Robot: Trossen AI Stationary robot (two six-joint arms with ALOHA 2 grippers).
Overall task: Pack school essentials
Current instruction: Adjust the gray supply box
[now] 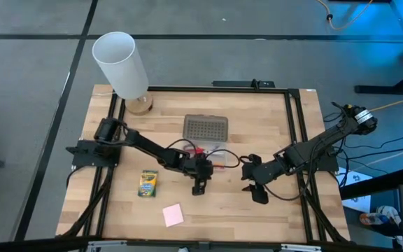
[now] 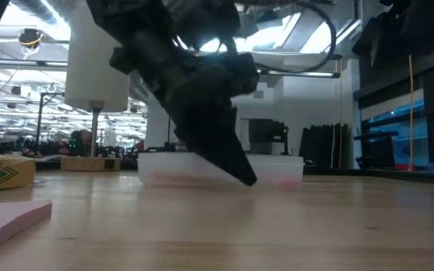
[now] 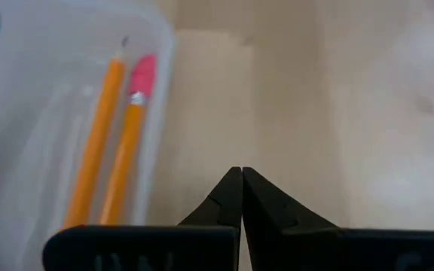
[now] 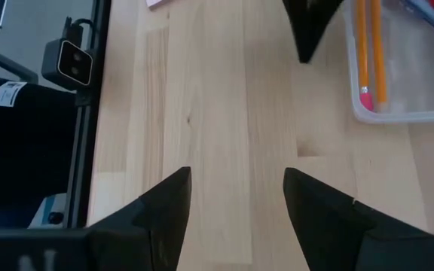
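My left gripper (image 1: 199, 186) is shut and points down at bare wood just near of the clear case (image 1: 210, 158); its closed tips (image 3: 241, 178) hold nothing. Two orange pencils (image 3: 111, 143) lie inside the case, with something red (image 1: 200, 150) beside them. My right gripper (image 4: 236, 188) is open over bare table to the right of the case and is empty. The green-and-yellow crayon box (image 1: 147, 183) lies flat on the table left of my left gripper. The pink sticky-note pad (image 1: 173, 214) rests flat near the table's near edge.
The grey dotted lid (image 1: 206, 127) lies flat beyond the case. A tall white cylinder (image 1: 121, 64) stands on a wooden base at the far left corner. A black frame rail (image 1: 296, 140) runs along the table's sides. Bare wood lies between the two grippers.
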